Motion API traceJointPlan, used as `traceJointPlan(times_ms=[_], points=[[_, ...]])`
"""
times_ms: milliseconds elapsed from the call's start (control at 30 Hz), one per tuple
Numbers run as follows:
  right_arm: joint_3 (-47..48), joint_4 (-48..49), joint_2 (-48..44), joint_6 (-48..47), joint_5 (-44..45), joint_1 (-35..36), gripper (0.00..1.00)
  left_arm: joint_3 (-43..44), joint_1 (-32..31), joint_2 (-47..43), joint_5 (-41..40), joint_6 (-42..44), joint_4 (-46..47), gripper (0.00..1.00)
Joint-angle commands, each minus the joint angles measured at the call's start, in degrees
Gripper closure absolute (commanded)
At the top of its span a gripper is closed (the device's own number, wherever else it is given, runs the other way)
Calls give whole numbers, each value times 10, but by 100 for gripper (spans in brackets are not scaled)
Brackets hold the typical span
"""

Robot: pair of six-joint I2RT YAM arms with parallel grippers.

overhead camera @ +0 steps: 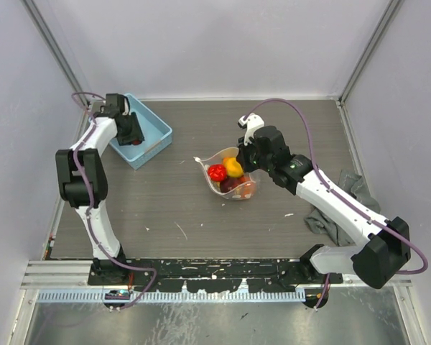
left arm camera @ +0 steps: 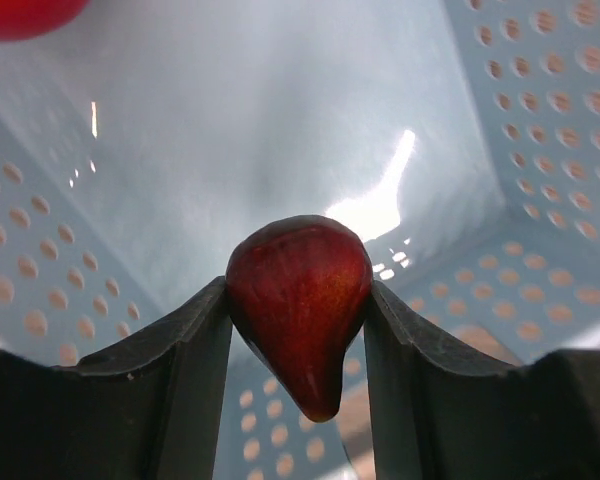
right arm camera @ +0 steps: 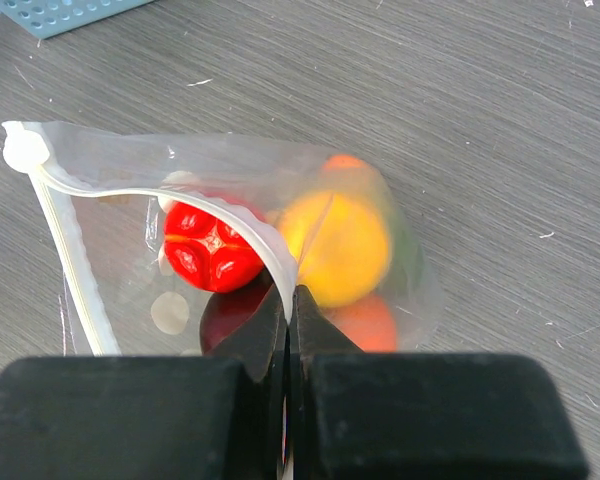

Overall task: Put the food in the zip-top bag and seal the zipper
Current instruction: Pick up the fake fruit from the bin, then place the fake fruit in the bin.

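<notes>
My L claw [left arm camera: 296, 296] was closed partway on a dark-red glossy teardrop toy fruit [left arm camera: 300, 265]. One black finger [left arm camera: 180, 370] pressed each side, and the fruit's pointed end hung down between them. Around it stood the light-blue perforated plastic basket [left arm camera: 540, 130]. Couldn't tell whether the fruit was clear of the basket floor. A second red round toy fruit [left arm camera: 20, 12] showed at the top-L corner of that wrist view, cut off by the edge. On the top cam the basket sat at the far L of the grey wood-grain table [overhead camera: 165, 208], w/ my L arm reaching into it.

My R claw [right arm camera: 291, 300] was squeezed flat, no gap visible. It pinched the thin clear press-seal zipper strip [right arm camera: 130, 188] at the mouth of the clear crinkly zip-top bag [right arm camera: 110, 270]. The mouth gaped: one lip arched up to my fingertips, the other ran lower, and both met at a white corner spot [right arm camera: 25, 148].

Inside the bag:
- a bright-red ridged toy fruit [right arm camera: 212, 245] lay nearest the mouth
- a yellow round toy fruit [right arm camera: 340, 245] sat just beside it
- an orange toy fruit [right arm camera: 368, 325] lay below the yellow
- a dark-red one [right arm camera: 225, 315] was partly behind my fingers

The bag lay approx mid-table, well apart from the basket. A crumpled grey cloth [overhead camera: 317, 219] lay at the R side, under my R arm.
</notes>
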Motion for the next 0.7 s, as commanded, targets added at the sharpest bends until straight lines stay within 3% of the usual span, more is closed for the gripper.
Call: traceJointPlan(times_ms=[0,267,667], points=[[11,26,-27,5,-3,-1,100,-57,-6,-109,44,-31,60,73],[21,26,-27,0,7,0,100,-189,-55,-251,84,-79,115,74],[34,9,-30,2,7,0,100,-314,-168,-426,103,-77,179,74]])
